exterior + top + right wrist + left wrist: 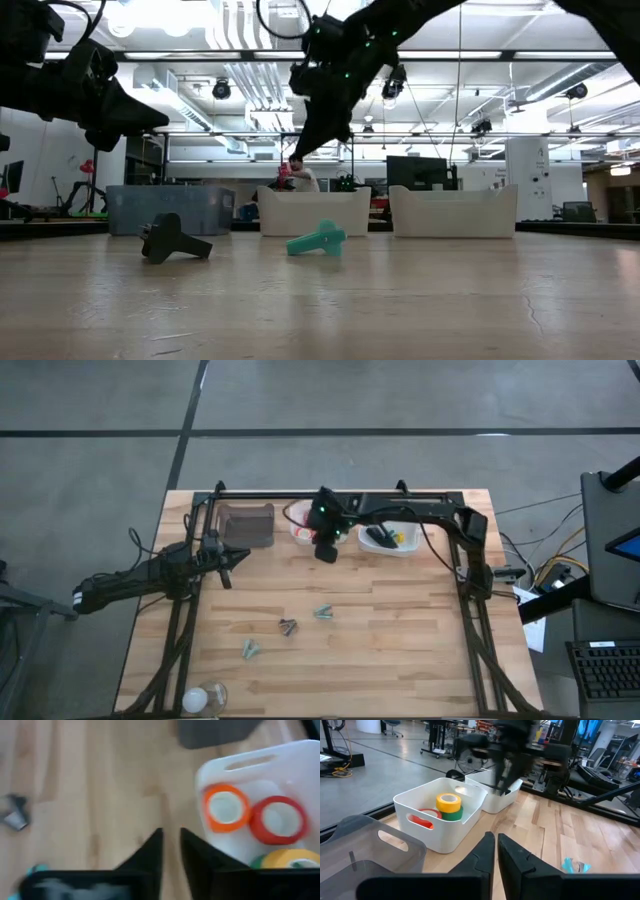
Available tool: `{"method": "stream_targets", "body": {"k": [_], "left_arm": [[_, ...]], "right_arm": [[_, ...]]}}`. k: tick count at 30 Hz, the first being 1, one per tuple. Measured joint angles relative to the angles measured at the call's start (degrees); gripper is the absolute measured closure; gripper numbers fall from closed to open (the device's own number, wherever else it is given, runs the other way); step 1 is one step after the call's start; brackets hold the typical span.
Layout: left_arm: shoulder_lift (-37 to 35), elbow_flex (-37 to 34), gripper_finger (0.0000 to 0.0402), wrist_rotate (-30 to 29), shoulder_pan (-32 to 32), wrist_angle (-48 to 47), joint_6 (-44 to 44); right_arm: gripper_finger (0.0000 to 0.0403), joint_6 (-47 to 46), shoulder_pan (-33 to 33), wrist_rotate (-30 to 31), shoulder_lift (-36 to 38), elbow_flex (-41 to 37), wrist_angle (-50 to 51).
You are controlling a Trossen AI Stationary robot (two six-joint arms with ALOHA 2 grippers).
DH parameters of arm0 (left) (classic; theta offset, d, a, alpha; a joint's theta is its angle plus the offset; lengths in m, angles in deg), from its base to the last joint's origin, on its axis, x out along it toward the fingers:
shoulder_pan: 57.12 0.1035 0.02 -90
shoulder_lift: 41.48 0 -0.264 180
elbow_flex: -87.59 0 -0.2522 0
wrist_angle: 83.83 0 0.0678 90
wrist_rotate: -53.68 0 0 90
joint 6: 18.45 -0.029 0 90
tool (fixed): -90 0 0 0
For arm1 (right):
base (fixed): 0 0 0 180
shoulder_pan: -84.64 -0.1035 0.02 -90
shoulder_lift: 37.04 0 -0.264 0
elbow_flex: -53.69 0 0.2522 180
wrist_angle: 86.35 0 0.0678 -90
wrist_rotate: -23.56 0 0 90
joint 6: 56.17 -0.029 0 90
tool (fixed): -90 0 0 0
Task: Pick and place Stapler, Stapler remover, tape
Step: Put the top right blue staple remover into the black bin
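Several tape rolls lie in a white bin (260,765): orange (226,807), red (278,820), yellow (292,857) on green (451,814). A second white bin (392,546) to its right holds the dark stapler (379,538). Three staple removers lie on the table: dark (288,626), teal (323,612) and pale (249,650). My right gripper (171,845) hangs shut and empty above the table, beside the tape bin's near edge. My left gripper (496,851) waits shut at the table's left, pointing toward the bins.
A grey bin (248,525) stands left of the tape bin at the far edge. A round pale object (200,698) sits at the near left corner. Bare wood lies between the bins and the staple removers. The room behind shows in the low view.
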Motion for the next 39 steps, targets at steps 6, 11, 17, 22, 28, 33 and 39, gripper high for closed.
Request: {"method": "stream_targets", "body": {"k": [6, 11, 17, 22, 28, 33, 39], "left_arm": [[0.00, 0.02, 0.0378, 0.00, -0.01, 0.00, 0.02], [-0.01, 0.01, 0.0377, 0.00, 0.01, 0.00, 0.01], [0.00, 0.00, 0.0378, 0.00, -0.01, 0.00, 0.00], [0.00, 0.01, 0.0376, 0.00, -0.01, 0.00, 0.00], [-0.02, 0.02, 0.0378, 0.00, 0.01, 0.00, 0.02], [-0.02, 0.02, 0.0376, 0.00, -0.01, 0.00, 0.00], [-0.02, 0.02, 0.0378, 0.00, -0.01, 0.00, 0.00]], "right_arm": [[0.0392, 0.45, -3.67, -2.58, 9.37, -15.04, -13.23], [0.0394, 0.27, -6.84, -2.52, 21.00, -30.94, -29.90], [0.0394, 0.41, -11.41, -0.10, 35.11, -47.30, -45.19], [0.0394, 0.93, -14.38, 7.95, 45.52, -57.42, -50.23], [0.0394, 0.85, -16.71, 14.85, 56.19, -66.31, -53.93], [0.0394, -1.08, -17.43, 14.71, 65.68, -71.54, -53.20], [0.0394, -0.78, -17.54, 14.63, 76.61, -76.54, -51.05]]}}
